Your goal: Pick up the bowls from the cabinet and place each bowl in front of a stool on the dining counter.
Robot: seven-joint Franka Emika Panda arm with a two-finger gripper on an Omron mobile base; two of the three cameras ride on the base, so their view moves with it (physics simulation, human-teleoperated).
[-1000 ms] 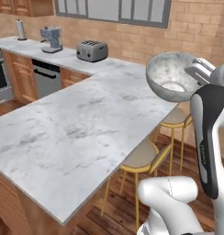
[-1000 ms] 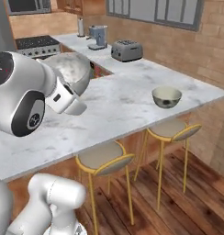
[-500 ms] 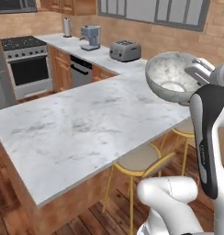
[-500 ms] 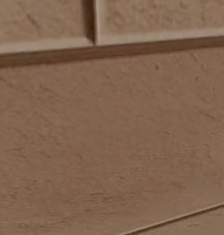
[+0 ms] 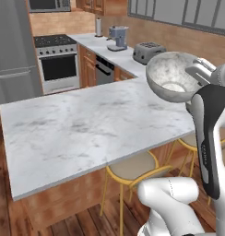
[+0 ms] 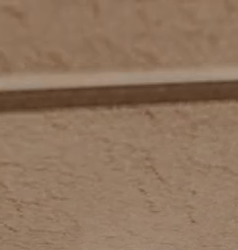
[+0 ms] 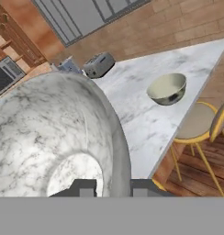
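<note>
Your pincer (image 7: 113, 186) is clenched on the rim of the speckled grey-white bowl (image 7: 54, 137), one dark fingertip (image 7: 86, 188) inside the wall and the other outside it, as the hand view shows at 6 o'clock. In the left base view that same bowl (image 5: 172, 76) hangs tilted in the air at about 2 o'clock, its opening turned toward you, above the far right edge of the dining counter (image 5: 86, 129) and touching nothing beneath it. Moving outward in the hand view, you find the second bowl (image 7: 167, 88), cream inside, standing upright on the marble at 1 o'clock, near the counter's edge and just behind a stool (image 7: 196, 121) at 3 o'clock. A toaster (image 7: 99, 64) sits farther back at 12 o'clock. In the left base view another stool (image 5: 133, 167) stands tucked under the near edge at 6 o'clock, while a stove (image 5: 56, 62) occupies 11 o'clock. The right base view offers you a blurred brown surface (image 6: 119, 171) crossed by a dark horizontal groove.
</note>
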